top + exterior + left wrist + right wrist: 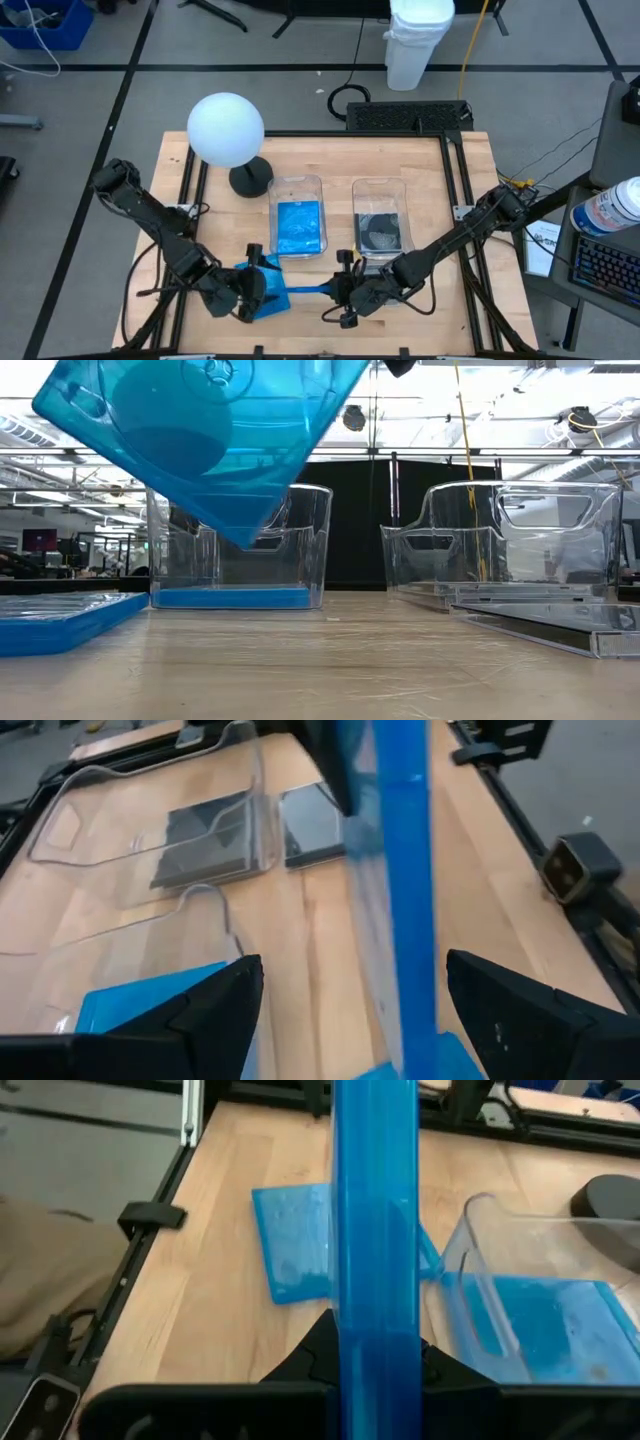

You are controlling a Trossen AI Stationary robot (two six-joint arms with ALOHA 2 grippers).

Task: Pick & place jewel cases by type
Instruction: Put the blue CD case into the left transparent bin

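A translucent blue jewel case [305,289] hangs on edge above the table's near middle, with my right gripper [336,290] shut on it. The low view shows its flat face [200,440], tilted with one corner pointing down. My left gripper [262,288] is open; its fingers [200,1010] stand on either side of the case's other end without touching it. A second blue case [272,304] lies flat on the table beneath. The left clear bin [297,226] holds blue cases and the right clear bin [380,230] dark ones. My right gripper pinches the blue case by one edge [375,1335] between its two fingers, which press on the case's two flat faces. The fingers come from the table's right, slanting a little downward. The case stands on edge, lifted clear of the table, and reaches out toward my left gripper.
A white globe lamp [225,128] on a black base [250,180] stands at the far left of the table. A dark case [310,825] lies flat beside the right bin, seen at the low view's right as thin cases [560,628]. Bare wood lies along the near edge.
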